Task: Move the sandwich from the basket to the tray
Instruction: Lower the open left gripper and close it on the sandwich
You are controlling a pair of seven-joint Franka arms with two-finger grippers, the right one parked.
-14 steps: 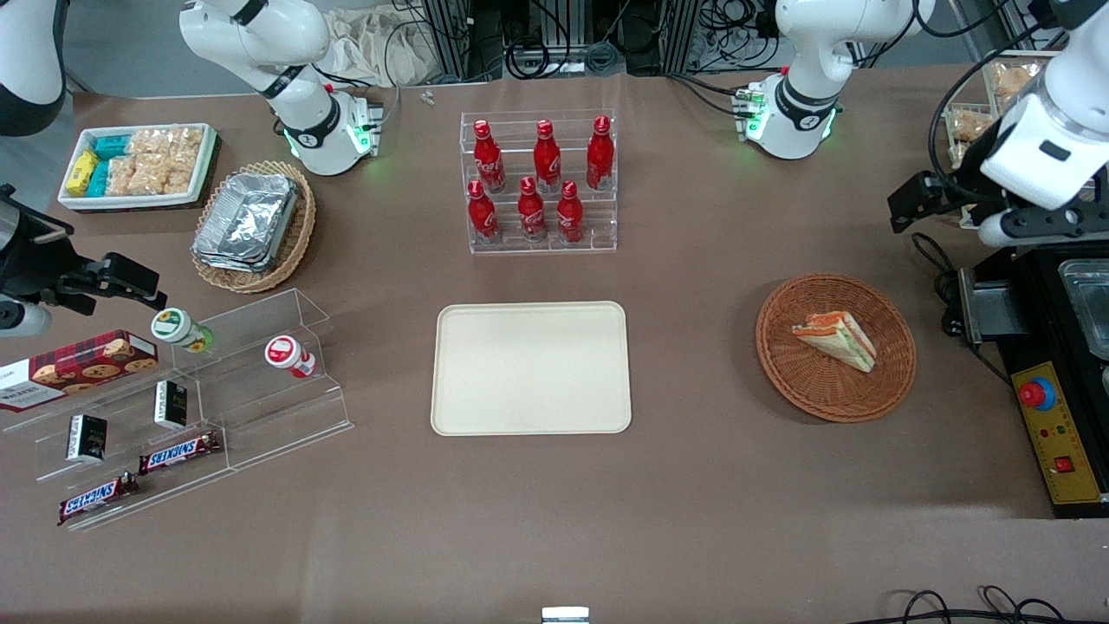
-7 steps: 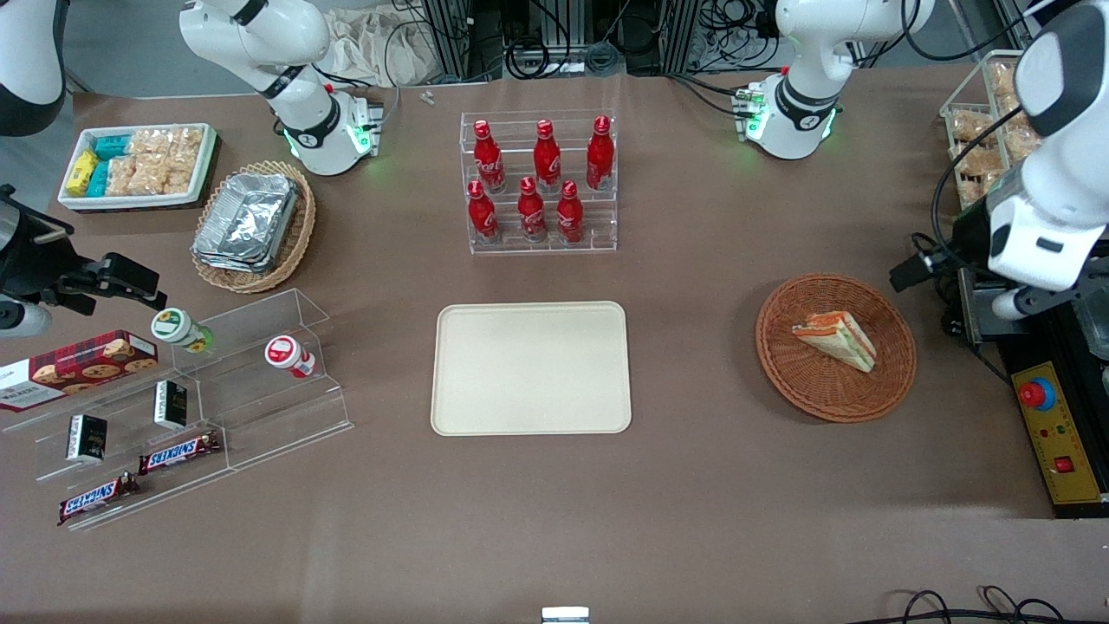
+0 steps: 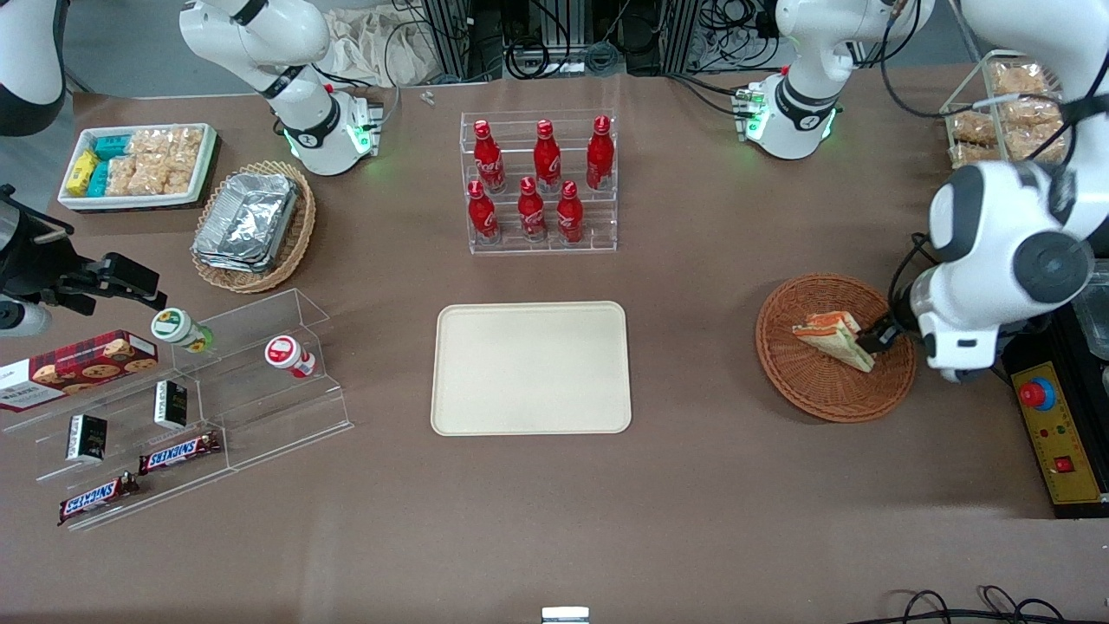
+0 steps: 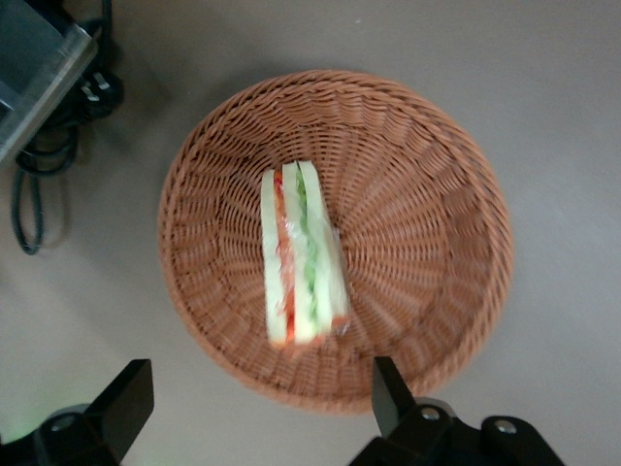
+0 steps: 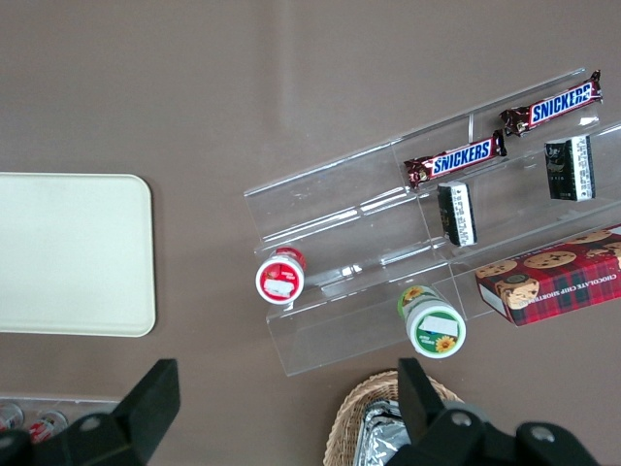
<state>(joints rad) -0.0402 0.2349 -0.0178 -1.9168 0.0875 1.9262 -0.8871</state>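
The sandwich point(image 3: 836, 338) lies in the round reddish-brown basket point(image 3: 823, 394), toward the working arm's end of the table. In the left wrist view the sandwich point(image 4: 303, 257) shows its red and green filling in the middle of the basket point(image 4: 427, 214). My left gripper point(image 3: 884, 334) hangs over the basket's rim beside the sandwich. It is open and empty point(image 4: 257, 398), with its fingers point(image 4: 126, 398) wide apart, above the sandwich and not touching it. The cream tray point(image 3: 530, 368) lies empty mid-table and also shows in the right wrist view point(image 5: 68, 252).
A rack of red bottles point(image 3: 539, 182) stands farther from the camera than the tray. A black box with a red button point(image 3: 1053, 429) sits beside the basket at the table's end. Acrylic snack shelves point(image 3: 173, 407), a foil-filled oval basket point(image 3: 253, 224) and a white bin point(image 3: 139, 165) are toward the parked arm's end.
My left arm has swung in and come down from the table's end to the basket's rim. The sandwich, basket and tray have not moved.
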